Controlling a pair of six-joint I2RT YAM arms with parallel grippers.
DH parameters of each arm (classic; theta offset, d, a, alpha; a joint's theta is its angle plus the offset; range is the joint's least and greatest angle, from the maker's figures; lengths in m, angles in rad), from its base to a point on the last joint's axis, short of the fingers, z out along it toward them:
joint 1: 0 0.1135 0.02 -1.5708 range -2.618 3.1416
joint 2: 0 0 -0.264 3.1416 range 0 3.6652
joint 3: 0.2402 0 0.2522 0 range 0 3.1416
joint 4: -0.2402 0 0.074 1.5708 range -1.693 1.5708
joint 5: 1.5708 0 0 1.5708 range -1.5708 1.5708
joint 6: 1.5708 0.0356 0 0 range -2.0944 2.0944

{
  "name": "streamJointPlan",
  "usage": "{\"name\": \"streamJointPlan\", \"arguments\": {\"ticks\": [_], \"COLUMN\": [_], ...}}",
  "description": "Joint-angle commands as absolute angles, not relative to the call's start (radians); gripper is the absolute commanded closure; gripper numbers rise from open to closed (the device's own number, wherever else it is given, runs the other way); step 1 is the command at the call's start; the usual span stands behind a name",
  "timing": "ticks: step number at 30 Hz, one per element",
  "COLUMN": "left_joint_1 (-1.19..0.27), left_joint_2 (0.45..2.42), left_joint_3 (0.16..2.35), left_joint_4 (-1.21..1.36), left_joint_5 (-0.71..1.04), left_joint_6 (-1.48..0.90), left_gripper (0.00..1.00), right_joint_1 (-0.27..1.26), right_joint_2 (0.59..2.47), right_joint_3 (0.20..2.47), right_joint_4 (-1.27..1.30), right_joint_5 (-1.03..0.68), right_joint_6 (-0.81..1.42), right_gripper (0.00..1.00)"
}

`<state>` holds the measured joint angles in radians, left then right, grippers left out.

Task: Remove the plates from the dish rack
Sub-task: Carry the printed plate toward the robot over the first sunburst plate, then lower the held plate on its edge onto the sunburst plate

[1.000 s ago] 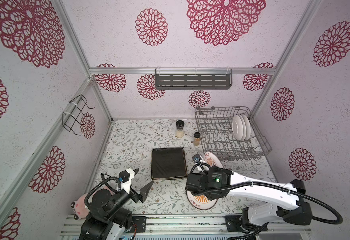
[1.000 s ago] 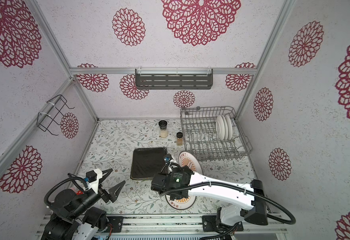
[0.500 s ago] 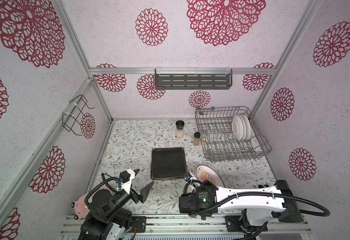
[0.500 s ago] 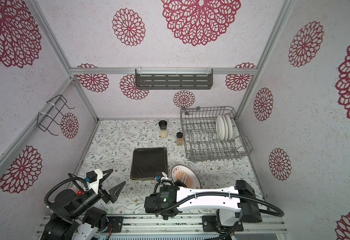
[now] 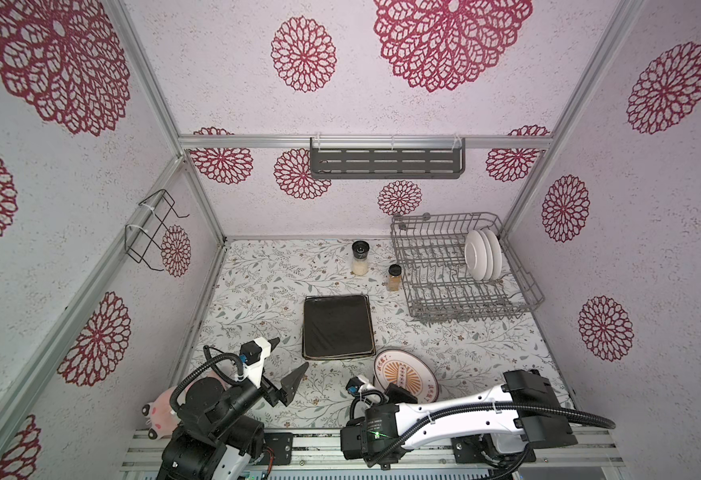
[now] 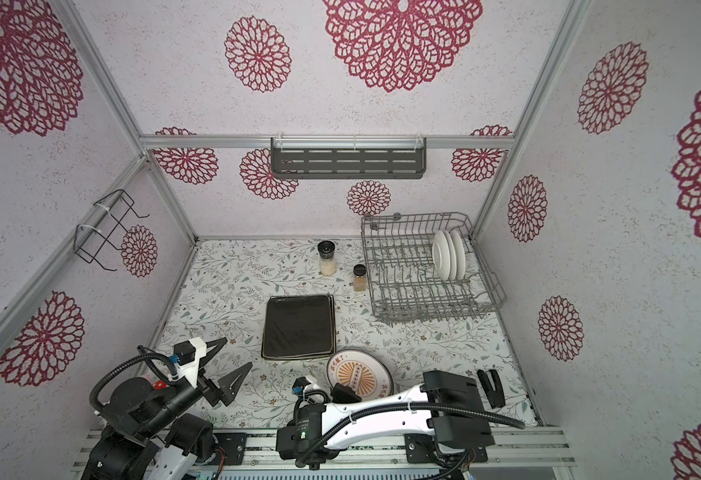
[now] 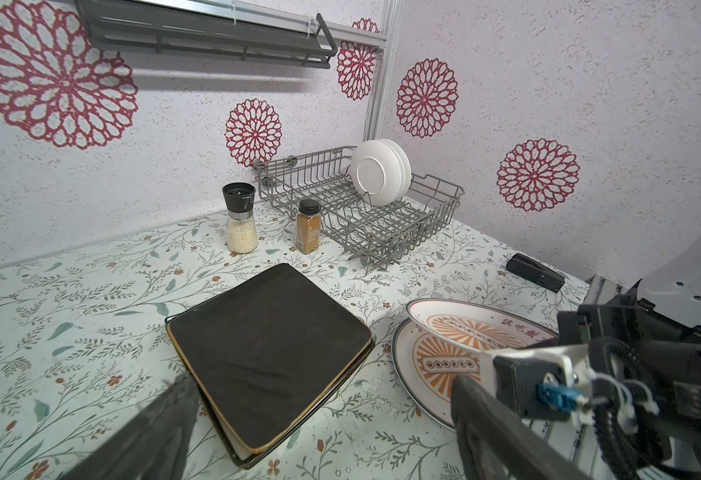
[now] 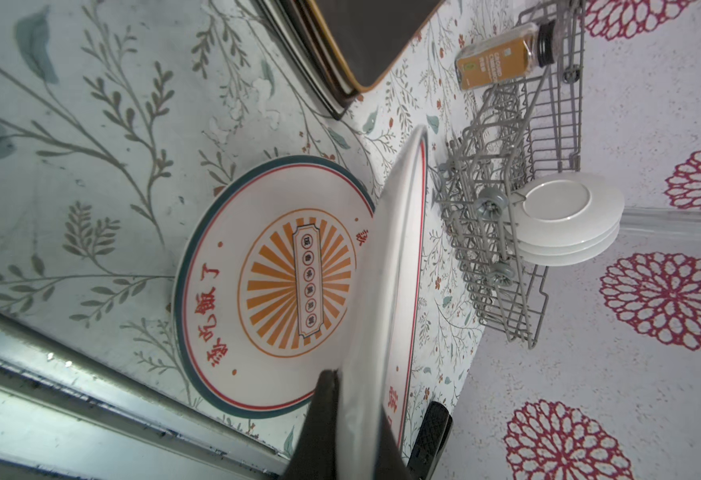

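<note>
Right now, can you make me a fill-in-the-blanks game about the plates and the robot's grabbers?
1. The dish rack holds ___ white plates standing upright.
2. ___ sunburst plates are out: a tilted sunburst plate in the shut right gripper, and a flat sunburst plate beneath it.
3. The top plate of the square stack is ___.
4. The left gripper is open and holds ___.
Missing words: three; two; black; nothing.

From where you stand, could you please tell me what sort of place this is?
Probably a mock kitchen counter inside a test booth: a grey wire dish rack holds white plates upright, a salt grinder and a spice jar stand beside it, and aluminium framing joins the patterned walls.
</note>
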<state>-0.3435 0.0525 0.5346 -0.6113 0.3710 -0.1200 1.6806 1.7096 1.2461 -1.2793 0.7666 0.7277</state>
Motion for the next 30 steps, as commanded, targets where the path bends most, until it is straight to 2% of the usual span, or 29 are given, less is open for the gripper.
{"name": "streamJointPlan", "arguments": {"ticks": [1,14,25,30], "left_joint_1": [-0.356,-0.357,-0.359,-0.358], "left_joint_2": [0.061,0.076,0.097,0.105], "left_joint_3": [0.531,0.532,0.532,0.532], "left_joint_4": [-0.612,-0.614,-0.614,-0.614], "left_joint_5": [0.371,0.373,0.371,0.371], "left_joint_6": [-0.096,-0.094,-0.094,-0.094], "left_gripper": [0.03,0.03,0.03,0.03], "right_joint_1": [1.692,1.697,1.697,1.697], "right_joint_2": [1.724,1.769,1.784,1.776], "right_joint_3": [1.231,1.145,1.091,1.07], "right_joint_4": [-1.245,-1.166,-1.102,-1.075], "right_joint_5": [0.83,0.77,0.742,0.725], "right_joint_6": [0.682,0.674,0.66,0.651], "right_gripper": [1.0,0.98,0.84,0.71]}}
